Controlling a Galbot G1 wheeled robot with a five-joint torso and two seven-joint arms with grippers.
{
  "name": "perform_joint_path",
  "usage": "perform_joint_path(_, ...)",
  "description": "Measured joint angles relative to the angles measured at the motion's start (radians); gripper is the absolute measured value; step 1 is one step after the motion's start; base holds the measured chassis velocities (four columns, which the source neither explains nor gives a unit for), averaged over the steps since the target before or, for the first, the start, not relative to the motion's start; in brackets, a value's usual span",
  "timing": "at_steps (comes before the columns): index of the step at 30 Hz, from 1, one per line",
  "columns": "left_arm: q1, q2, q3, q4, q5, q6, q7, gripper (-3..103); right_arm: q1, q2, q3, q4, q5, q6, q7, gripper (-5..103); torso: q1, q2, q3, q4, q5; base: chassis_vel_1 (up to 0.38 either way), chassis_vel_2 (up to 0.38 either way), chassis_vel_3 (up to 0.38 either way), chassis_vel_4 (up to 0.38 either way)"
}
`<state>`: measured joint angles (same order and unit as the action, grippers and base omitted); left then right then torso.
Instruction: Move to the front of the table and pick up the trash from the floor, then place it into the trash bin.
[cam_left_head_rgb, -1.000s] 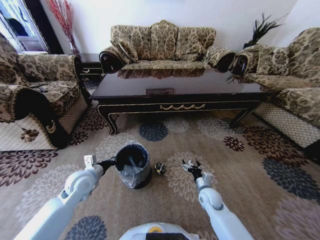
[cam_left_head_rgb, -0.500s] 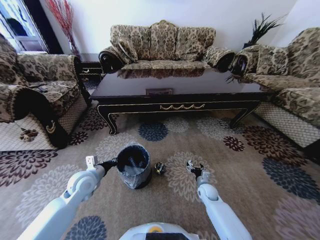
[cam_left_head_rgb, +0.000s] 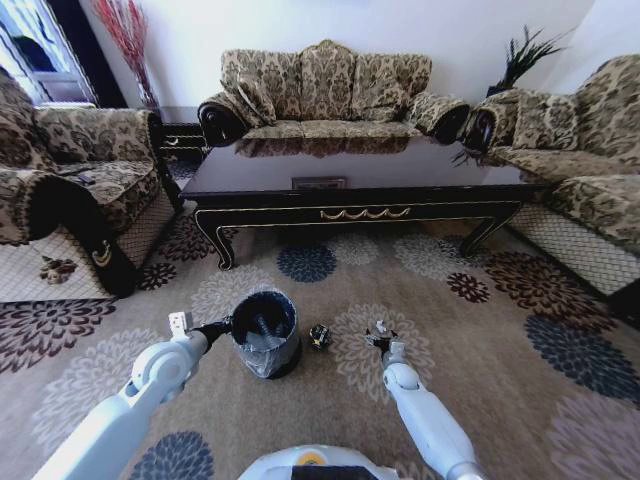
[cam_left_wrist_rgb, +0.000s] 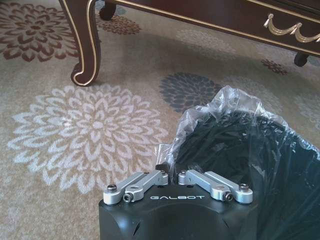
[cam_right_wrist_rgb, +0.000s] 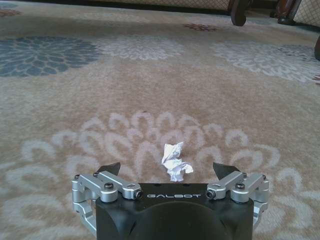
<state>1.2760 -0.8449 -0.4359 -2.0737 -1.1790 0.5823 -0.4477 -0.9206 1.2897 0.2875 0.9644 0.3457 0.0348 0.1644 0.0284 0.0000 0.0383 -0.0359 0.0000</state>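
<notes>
Straddling crumpled paper (cam_right_wrist_rgb: 176, 161), right gripper (cam_right_wrist_rgb: 167, 169)

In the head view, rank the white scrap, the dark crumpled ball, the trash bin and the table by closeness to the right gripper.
1. White scrap, between the right gripper's open fingers.
2. Dark crumpled ball, toward the left.
3. Trash bin, beyond the ball, at the left gripper.
4. Table, far ahead.
</notes>
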Motion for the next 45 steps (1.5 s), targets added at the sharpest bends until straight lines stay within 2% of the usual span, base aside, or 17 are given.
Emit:
perform_joint_path(8, 0.004, -0.006, -0.009, 0.006, -0.006, 0.000, -0.002, 3, 0.058, 0.009, 0.000, -0.086, 0.014, 0.022, -0.017, 100, 0.000, 0.000, 0.000, 0.0001, 0.0000, 0.000, 0.000, 0.000, 0.000)
perform_joint_path(10, 0.004, 0.001, -0.011, 0.005, -0.011, 0.000, -0.004, 3, 0.072, 0.012, 0.004, -0.114, 0.014, 0.030, -0.022, 103, 0.000, 0.000, 0.000, 0.0001, -0.0001, 0.000, 0.000, 0.000, 0.000)
perform_joint_path(13, 0.002, 0.005, -0.011, 0.005, -0.015, 0.001, -0.006, 3, 0.082, 0.015, 0.007, -0.135, 0.016, 0.042, -0.027, 98, 0.000, 0.000, 0.000, 0.0002, 0.0000, 0.000, 0.000, 0.000, 0.000)
perform_joint_path(15, -0.001, 0.006, -0.011, 0.005, -0.019, 0.001, -0.011, 3, 0.090, 0.016, 0.010, -0.152, 0.017, 0.050, -0.030, 89, 0.000, 0.000, 0.000, 0.0001, 0.0000, 0.000, 0.000, 0.000, 0.000)
perform_joint_path(17, -0.002, 0.006, -0.011, 0.005, -0.020, 0.001, -0.013, 3, 0.092, 0.016, 0.011, -0.157, 0.018, 0.052, -0.031, 86, 0.000, 0.000, 0.000, 0.0000, 0.0000, 0.000, 0.000, 0.000, 0.000)
perform_joint_path(20, 0.000, 0.008, -0.010, 0.002, -0.022, 0.001, -0.016, 3, 0.093, 0.016, 0.012, -0.163, 0.018, 0.055, -0.033, 70, 0.000, 0.000, 0.000, 0.0001, 0.0000, 0.000, 0.000, 0.000, 0.000)
perform_joint_path(22, 0.000, 0.008, -0.010, 0.001, -0.022, 0.002, -0.016, 3, 0.093, 0.016, 0.013, -0.163, 0.018, 0.055, -0.033, 70, 0.000, 0.000, 0.000, 0.0001, -0.0001, 0.000, 0.000, 0.000, 0.000)
perform_joint_path(25, 0.000, 0.009, -0.010, -0.004, -0.024, 0.002, -0.018, 3, 0.090, 0.015, 0.012, -0.167, 0.014, 0.055, -0.034, 54, 0.000, 0.000, 0.000, 0.0001, 0.0000, 0.000, 0.000, 0.000, 0.000)
perform_joint_path(28, 0.000, 0.010, -0.010, -0.007, -0.025, 0.002, -0.019, 3, 0.087, 0.016, 0.012, -0.168, 0.012, 0.055, -0.034, 48, 0.000, 0.000, 0.000, 0.0000, 0.0000, 0.000, 0.000, 0.000, 0.000)
perform_joint_path(29, 0.002, 0.010, -0.011, -0.008, -0.025, 0.002, -0.020, 3, 0.086, 0.016, 0.011, -0.168, 0.012, 0.054, -0.034, 37, 0.000, 0.000, 0.000, 0.0000, 0.0000, 0.000, 0.000, 0.000, 0.000)
perform_joint_path(31, 0.003, 0.011, -0.012, -0.010, -0.025, 0.002, -0.020, 3, 0.084, 0.016, 0.009, -0.168, 0.011, 0.053, -0.034, 37, 0.000, 0.000, 0.000, 0.0001, 0.0000, 0.000, 0.000, 0.000, 0.000)
perform_joint_path(35, 0.004, 0.013, -0.015, -0.012, -0.026, 0.002, -0.021, 3, 0.081, 0.015, 0.007, -0.167, 0.007, 0.051, -0.034, 16, 0.000, 0.000, 0.000, 0.0001, 0.0000, 0.000, 0.000, 0.000, 0.000)
perform_joint_path(36, 0.004, 0.013, -0.015, -0.012, -0.026, 0.002, -0.021, 3, 0.081, 0.015, 0.007, -0.167, 0.007, 0.051, -0.034, 16, 0.000, 0.000, 0.000, 0.0001, 0.0000, 0.000, 0.000, 0.000, 0.000)
perform_joint_path(38, 0.004, 0.013, -0.016, -0.014, -0.027, 0.003, -0.021, 3, 0.079, 0.015, 0.007, -0.163, 0.007, 0.051, -0.034, 5, 0.000, 0.000, 0.000, 0.0001, 0.0000, 0.000, 0.000, 0.000, 0.000)
perform_joint_path(45, 0.008, 0.011, -0.016, -0.019, -0.028, 0.003, -0.022, 3, 0.070, 0.014, 0.010, -0.146, 0.009, 0.049, -0.034, 0, 0.000, 0.000, 0.000, 0.0001, 0.0000, 0.000, 0.000, 0.000, 0.000)
